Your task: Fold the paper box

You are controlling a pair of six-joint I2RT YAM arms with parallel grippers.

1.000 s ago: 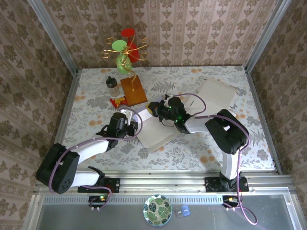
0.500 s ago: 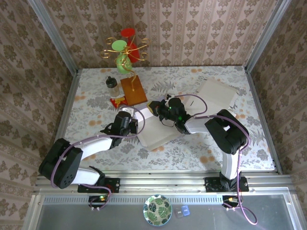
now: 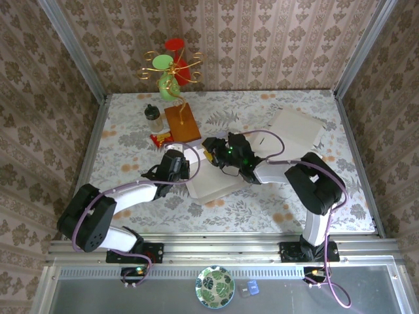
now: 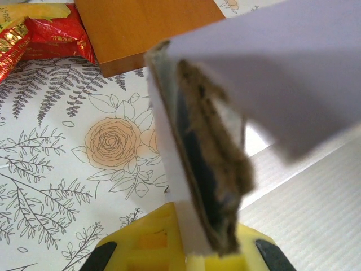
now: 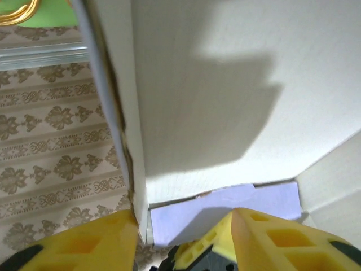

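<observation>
Overhead view bright, even, sharp; wrist close-ups soft, blurred; broad shadow across paper box (image 5: 225,84) interior.

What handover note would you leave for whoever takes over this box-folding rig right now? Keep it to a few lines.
Left gripper: shut on a raised flap of the paper box.
Right gripper: open, straddling another upright wall.
The box sits mid-table between both arms.
Done: some walls lifted.
To do: finish folding and lock the walls.
A second flat sheet lies at the far right.
</observation>
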